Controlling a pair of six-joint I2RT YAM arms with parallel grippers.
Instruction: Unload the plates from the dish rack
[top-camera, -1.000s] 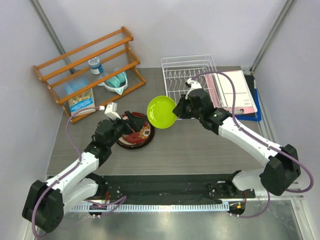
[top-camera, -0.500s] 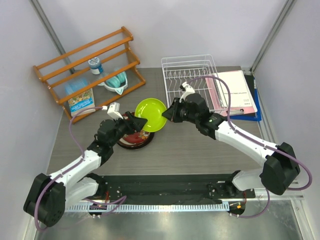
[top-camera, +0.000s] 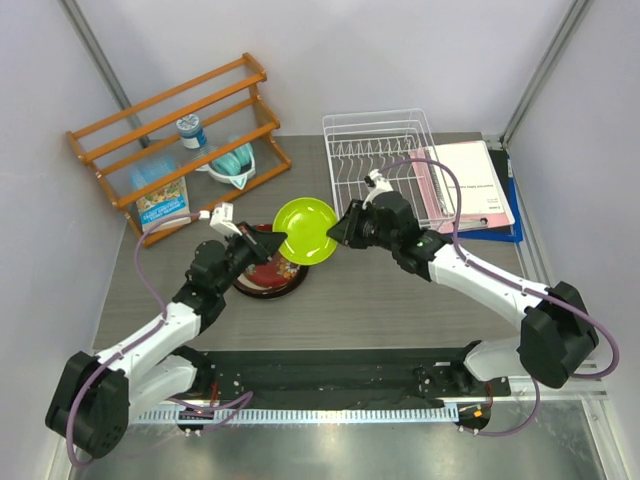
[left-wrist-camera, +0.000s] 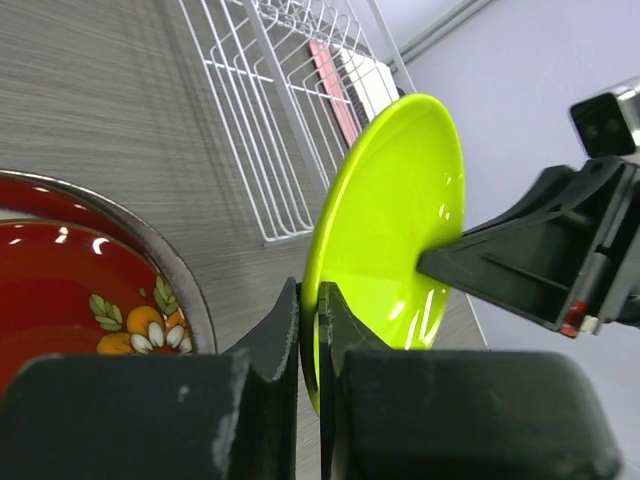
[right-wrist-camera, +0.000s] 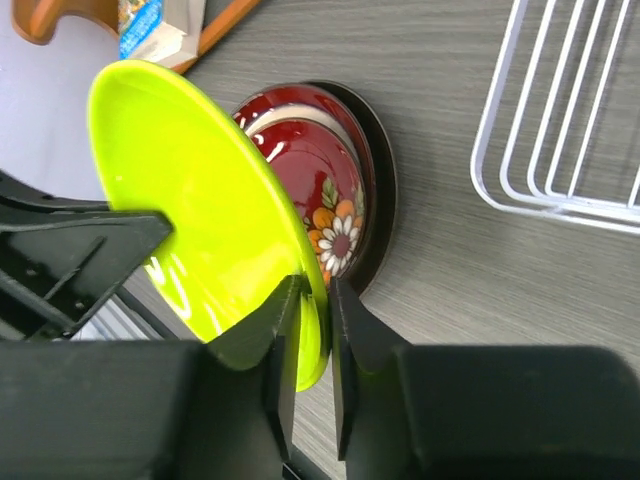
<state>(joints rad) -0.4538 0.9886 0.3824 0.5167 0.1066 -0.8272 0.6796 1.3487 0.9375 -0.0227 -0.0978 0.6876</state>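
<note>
Dish rack (top-camera: 380, 150) looks bare; plate stack (top-camera: 262, 282) waits below. Lime plate (top-camera: 305, 230) has come across from the rack, tilted in mid-air, my right claw (top-camera: 343, 228) pinching one edge, my left claw (top-camera: 275, 243) now clamped opposite, so it's handover time, last plate nearly home

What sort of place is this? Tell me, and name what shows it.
Likely a robot test cell staged as a kitchen counter: a white wire dish rack, stacked plates on a wood-grain table, and plain walls around two bolted arms whose left hand and right hand hold a lime green plate.
</note>
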